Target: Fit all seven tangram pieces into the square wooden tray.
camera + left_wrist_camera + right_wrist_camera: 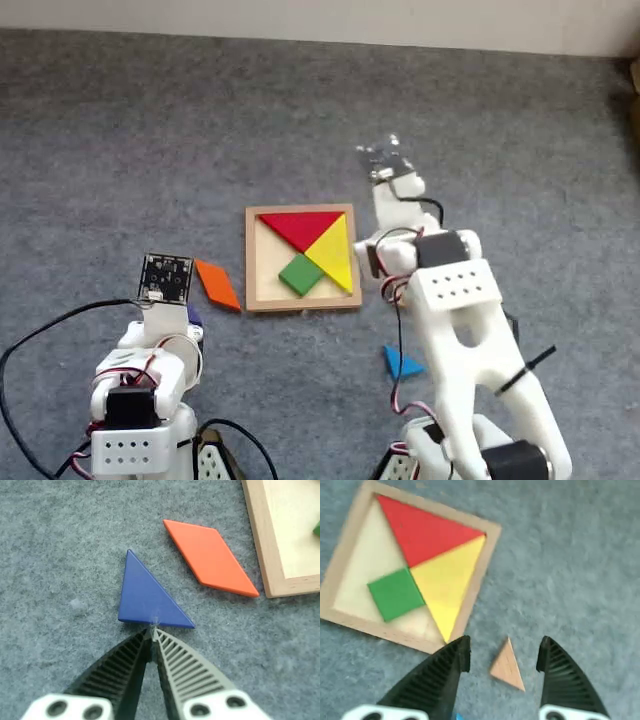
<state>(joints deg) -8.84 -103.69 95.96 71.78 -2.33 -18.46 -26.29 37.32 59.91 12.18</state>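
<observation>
Left wrist view: left gripper (151, 632) closed, empty, tips touching blue triangle (147, 597) beside orange parallelogram (210, 557). Right gripper (505, 649) wide open, straddling wooden triangle (507, 666) just beside tray (476, 580).

The square tray (251, 260) is pale, smooth wood. The grey carpet (120, 130) looks rough and fuzzy. The blue triangle (145, 597) is slightly glossy.

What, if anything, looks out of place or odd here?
Nothing stands out. The red triangle, yellow triangle and green square lie flat in the tray; orange piece, dark blue triangle, light blue triangle and tan triangle lie loose on the carpet.
</observation>
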